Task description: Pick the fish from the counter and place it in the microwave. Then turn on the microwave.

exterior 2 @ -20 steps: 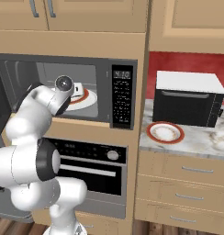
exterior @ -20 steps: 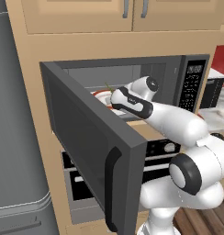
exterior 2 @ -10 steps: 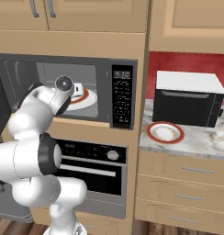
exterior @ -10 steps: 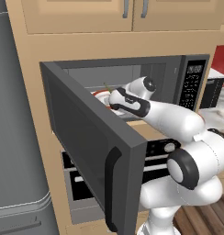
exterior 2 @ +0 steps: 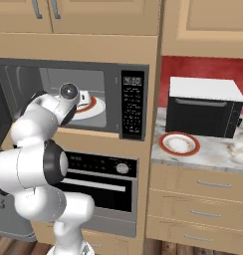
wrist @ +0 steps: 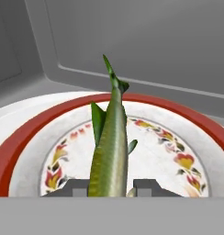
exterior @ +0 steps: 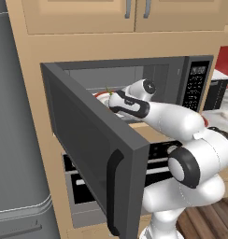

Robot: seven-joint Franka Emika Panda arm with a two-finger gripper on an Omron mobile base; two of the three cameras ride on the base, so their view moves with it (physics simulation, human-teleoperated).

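My gripper point(wrist: 111, 186) is shut on the fish point(wrist: 111, 142), a slender olive-green body that points away from the hand with its tail up. Fish and hand are inside the open microwave point(exterior 2: 133, 104), just above a red-rimmed white plate point(wrist: 22, 137) on the microwave floor. In the left base view the gripper point(exterior: 109, 96) reaches in past the swung-open door point(exterior: 88, 140), and the fish's green tail tip point(exterior: 108, 88) shows above it. The counter point(exterior 2: 213, 152) lies to the right of the microwave.
The microwave's button panel point(exterior: 196, 86) is at its right end. A black oven point(exterior 2: 103, 174) sits below it. On the counter stand a black toaster oven point(exterior 2: 203, 107) and a second red-rimmed plate point(exterior 2: 179, 143). A grey refrigerator point(exterior: 17, 140) stands to the left.
The hand has edged a little to the left inside the microwave, with the fish still in its grip.
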